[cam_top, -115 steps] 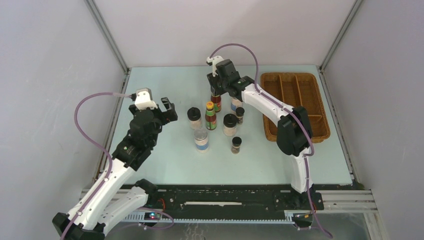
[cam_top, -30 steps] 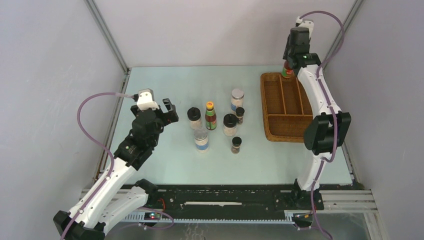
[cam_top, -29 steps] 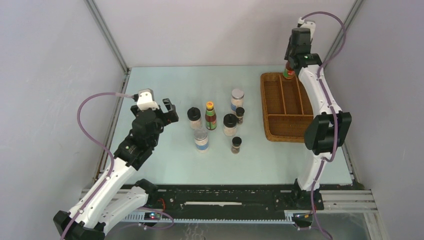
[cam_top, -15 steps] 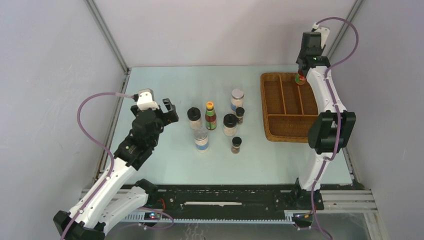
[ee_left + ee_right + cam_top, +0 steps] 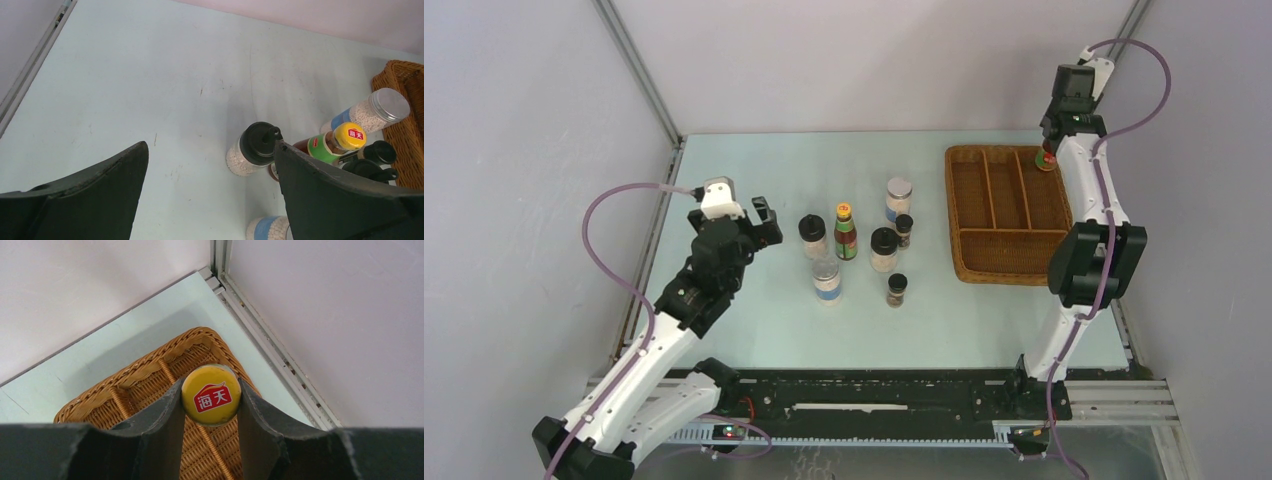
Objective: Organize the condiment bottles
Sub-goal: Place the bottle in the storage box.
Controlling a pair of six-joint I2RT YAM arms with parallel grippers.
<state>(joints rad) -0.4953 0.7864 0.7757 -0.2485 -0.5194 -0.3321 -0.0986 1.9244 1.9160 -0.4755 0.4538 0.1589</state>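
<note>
Top external view, read left to right: the left gripper (image 5: 759,222) hangs over the table (image 5: 754,330) just left of the group of bottles, jaws spread fully wide and holding nothing; it has not moved over the last seconds. Seven bottles stand upright mid-table: a black-lidded jar (image 5: 812,229), a red sauce bottle (image 5: 845,232), a silver-lidded jar (image 5: 826,278), a second black-lidded jar (image 5: 884,247), a second silver-lidded jar (image 5: 898,198), a small dark jar (image 5: 904,228) and another small dark jar (image 5: 897,289). The wicker tray (image 5: 969,262) lies to their right, apart from the group; no bottle is seen resting in it. The right gripper (image 5: 1049,150) is closed on the top of the other sauce bottle (image 5: 211,394), whose yellow cap shows between the jaws in the right wrist view. Change: seconds ago this gripper was at the far side of the group; it has since lifted the bottle and carried it along the tray's far edge to the far right corner, where it hangs above the tray. Consequence: the first of eight transfers appears to be at its placing stage. The likely next action is to lower and release. Caution: a tall, narrow bottle may tip on the woven floor.
</note>
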